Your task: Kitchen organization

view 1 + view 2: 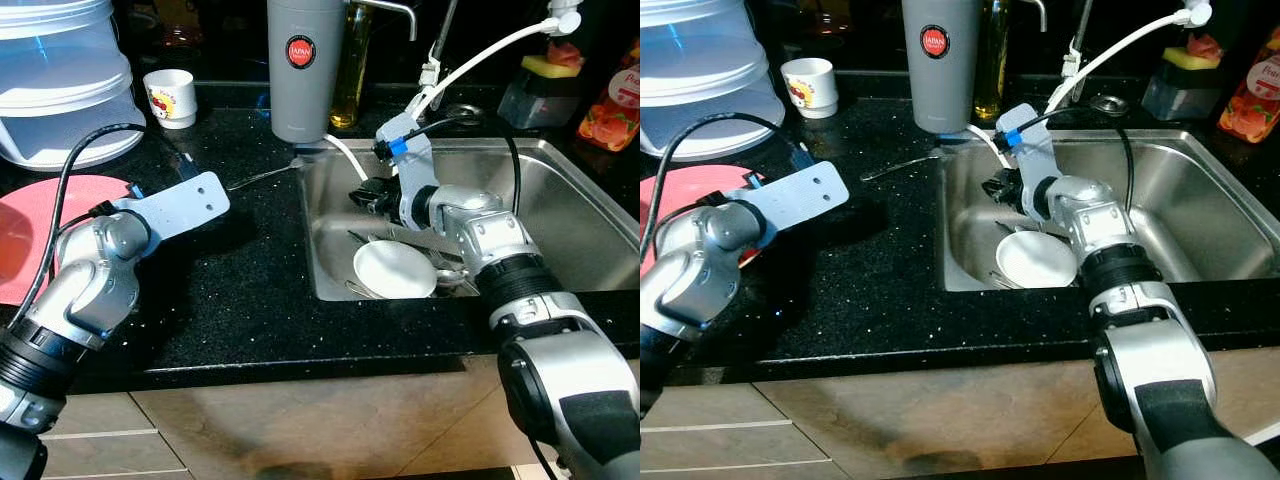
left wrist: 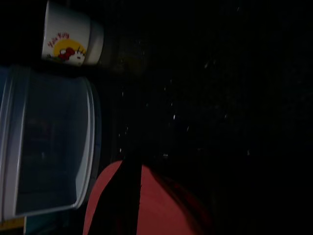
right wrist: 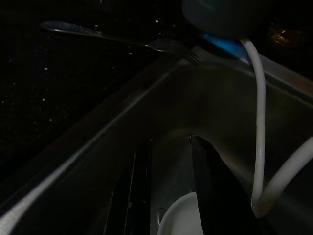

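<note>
The bowl [image 1: 394, 268] sits on loose cutlery [image 1: 447, 268] at the sink's [image 1: 560, 160] 7 o'clock corner, so it could skid or tip if nudged. At its 12 o'clock the right gripper [image 1: 366, 195] hangs, fingers apart and empty, near the hose [image 3: 259, 127], which could snag. At 9 o'clock the left gripper [image 2: 131, 182] moves beside the red plate [image 1: 40, 225], fingers unclear; the fork [image 1: 262, 176] lies beyond.

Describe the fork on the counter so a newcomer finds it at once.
Start at the steel sink; at its rear left corner stands a tall grey canister. The fork lies flat on the black counter before it, tines at the sink's edge, apart from the cutlery piled inside.
</note>
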Tool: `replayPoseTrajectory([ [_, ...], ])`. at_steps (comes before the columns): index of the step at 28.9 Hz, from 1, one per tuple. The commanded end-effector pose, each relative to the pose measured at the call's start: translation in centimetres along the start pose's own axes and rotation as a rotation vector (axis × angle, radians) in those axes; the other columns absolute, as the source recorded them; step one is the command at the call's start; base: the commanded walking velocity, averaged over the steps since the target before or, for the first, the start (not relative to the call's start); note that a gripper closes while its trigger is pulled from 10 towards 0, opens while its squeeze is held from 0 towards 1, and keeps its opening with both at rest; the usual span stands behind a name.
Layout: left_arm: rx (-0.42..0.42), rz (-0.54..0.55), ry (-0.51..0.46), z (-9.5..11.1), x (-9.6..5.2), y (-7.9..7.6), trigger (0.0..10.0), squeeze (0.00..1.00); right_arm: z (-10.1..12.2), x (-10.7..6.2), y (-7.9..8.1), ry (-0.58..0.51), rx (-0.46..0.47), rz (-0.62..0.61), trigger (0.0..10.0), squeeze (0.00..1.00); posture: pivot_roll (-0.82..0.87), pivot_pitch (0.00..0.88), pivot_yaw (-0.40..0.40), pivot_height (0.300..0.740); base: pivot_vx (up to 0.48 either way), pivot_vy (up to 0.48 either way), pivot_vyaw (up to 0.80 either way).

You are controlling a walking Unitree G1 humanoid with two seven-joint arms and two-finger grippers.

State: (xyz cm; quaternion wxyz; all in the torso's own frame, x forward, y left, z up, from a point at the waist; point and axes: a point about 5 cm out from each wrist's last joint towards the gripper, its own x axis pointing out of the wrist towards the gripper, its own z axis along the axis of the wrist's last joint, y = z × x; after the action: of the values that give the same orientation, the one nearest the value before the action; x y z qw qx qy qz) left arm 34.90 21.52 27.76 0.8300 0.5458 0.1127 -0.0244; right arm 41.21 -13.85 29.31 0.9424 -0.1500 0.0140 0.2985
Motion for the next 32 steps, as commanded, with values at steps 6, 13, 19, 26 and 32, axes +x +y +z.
replayPoseTrajectory([
  [6, -0.044, 0.011, 0.110, -1.8, 0.1, 0.7, 10.0, 0.00, 0.6, -0.1, -0.1, -0.020, 0.013, 0.014, 10.0, 0.00, 0.04, 0.144, -0.006, 0.740, 0.000, 0.000, 0.00],
  [13, -0.203, -0.003, 0.069, -1.0, 0.3, 0.3, 10.0, 0.00, 0.5, -0.2, -0.1, -0.012, -0.002, 0.012, 10.0, 0.00, 0.04, 0.136, -0.003, 0.740, 0.000, 0.000, 0.00],
  [19, -0.478, 0.178, -0.082, 0.7, 0.5, 1.5, 10.0, 0.00, 0.5, -0.3, -0.2, -0.011, -0.014, 0.007, 10.0, 0.00, 0.03, 0.129, 0.000, 0.740, 0.000, 0.000, 0.00],
  [26, -0.708, 0.334, -0.067, -0.9, -0.3, 2.6, 10.0, 0.00, 0.5, -0.4, -0.3, -0.007, -0.020, 0.005, 10.0, 0.00, 0.03, 0.136, 0.000, 0.740, 0.000, 0.000, 0.00],
  [32, -0.820, 0.394, 0.016, -3.5, -1.1, 2.4, 10.0, 0.00, 0.5, -0.4, -0.4, -0.007, -0.016, 0.006, 10.0, 0.00, 0.04, 0.143, -0.005, 0.740, 0.000, 0.000, 0.00],
])
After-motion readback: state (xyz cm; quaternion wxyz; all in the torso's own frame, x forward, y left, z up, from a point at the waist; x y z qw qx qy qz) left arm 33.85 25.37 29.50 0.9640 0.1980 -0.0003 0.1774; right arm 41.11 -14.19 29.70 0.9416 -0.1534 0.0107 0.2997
